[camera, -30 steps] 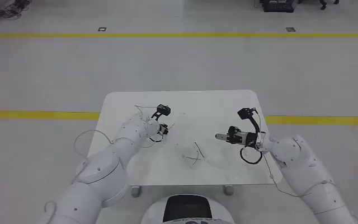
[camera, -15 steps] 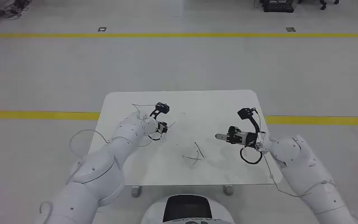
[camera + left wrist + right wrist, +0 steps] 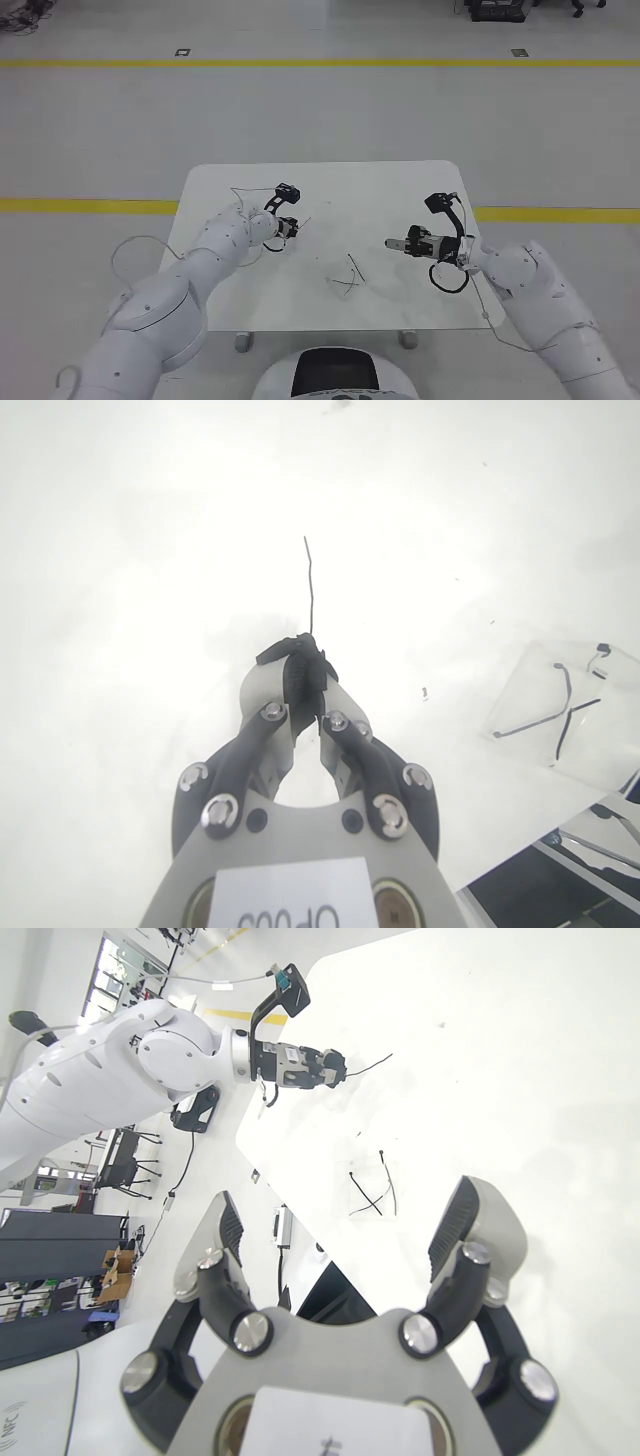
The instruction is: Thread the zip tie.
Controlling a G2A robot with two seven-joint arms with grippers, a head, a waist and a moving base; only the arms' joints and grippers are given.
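- Left end effector [image 3: 306, 672] clamped on zip tie [image 3: 310, 585]; the thin tail projects forward, free.
- Right end effector [image 3: 346, 1193] wide, empty; advise taking the tail squarely while the left grip holds firm.

Loose zip ties [image 3: 350, 272] lie on the table [image 3: 400, 185] (front half).

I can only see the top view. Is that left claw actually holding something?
Observer: Yes. The left gripper is shut on a zip tie, whose thin tail sticks out past the tips.
Visitor: And the other claw?
Observer: The right gripper is open, with nothing between its fingers.
Visitor: What are the dark lines in the middle?
Observer: Spare ties, lying crossed on a clear sheet.
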